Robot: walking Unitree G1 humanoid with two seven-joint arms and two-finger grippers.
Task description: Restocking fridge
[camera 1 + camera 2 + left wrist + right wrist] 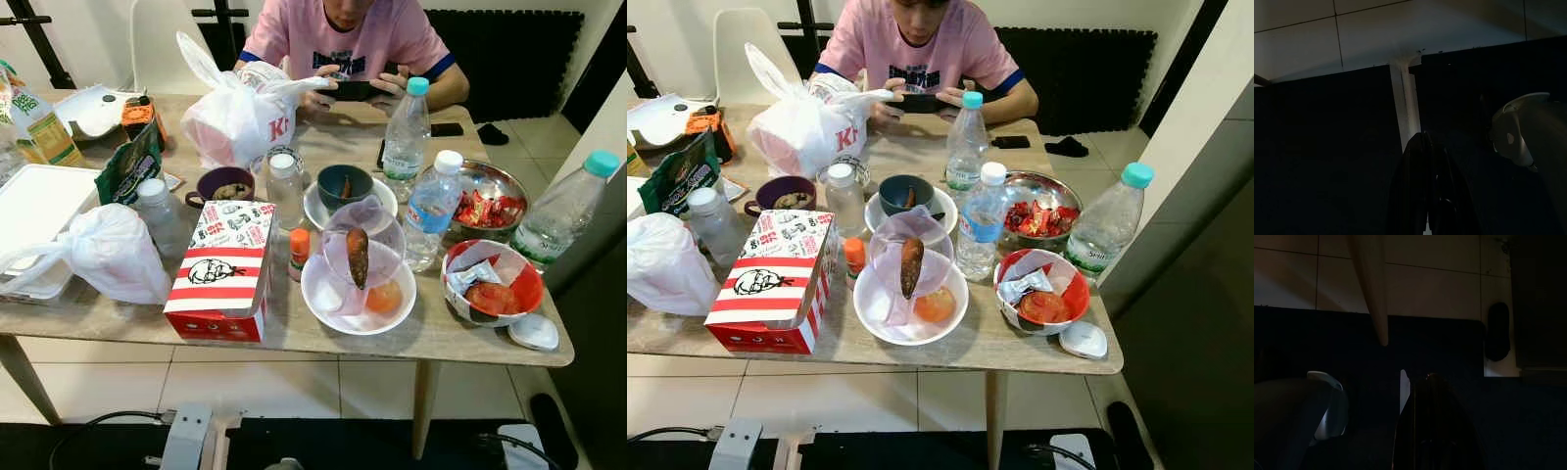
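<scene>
Food crowds the table [294, 338] before me: red-striped chicken box [223, 269] at the near edge, white bowl [358, 294] beside it, water bottles [405, 129] behind; a person [343, 39] sits opposite; my wrist cameras catch dark floor below, my left gripper [1426, 196] looks pressed together, my right gripper [1432, 431] I cannot tell.

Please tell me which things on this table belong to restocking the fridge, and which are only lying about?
For the fridge, likely:
water bottles
white bowl of food
red bowl
steel bowl

Lying about:
KFC box
plastic bags
person's phone
</scene>
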